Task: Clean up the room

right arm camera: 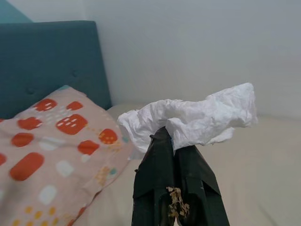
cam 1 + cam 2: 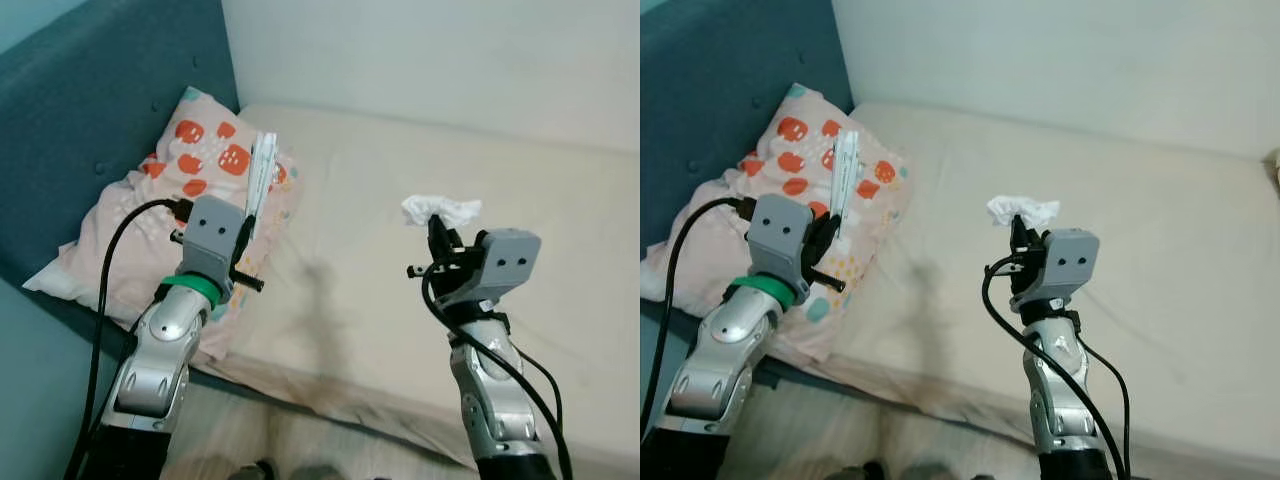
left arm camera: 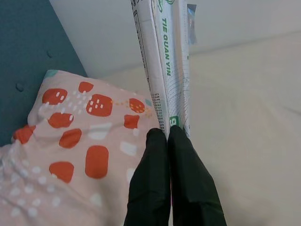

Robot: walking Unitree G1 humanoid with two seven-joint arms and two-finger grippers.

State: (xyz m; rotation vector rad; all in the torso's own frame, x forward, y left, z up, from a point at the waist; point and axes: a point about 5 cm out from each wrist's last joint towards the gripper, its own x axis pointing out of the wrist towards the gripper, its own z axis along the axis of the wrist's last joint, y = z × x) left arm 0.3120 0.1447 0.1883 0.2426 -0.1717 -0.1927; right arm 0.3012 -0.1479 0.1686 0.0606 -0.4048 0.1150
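With the left end effector [image 2: 247, 232] clamping a wrapper [image 2: 262, 170] at frame left and the right end effector [image 2: 437, 243] pinching a tissue [image 2: 440, 209] at centre, both thin edge grips are risking slippage onto the bed [image 2: 400, 330].

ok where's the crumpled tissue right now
The tissue is pinched in the right gripper, held up over the bed on the robot's right, well clear of the pillow.
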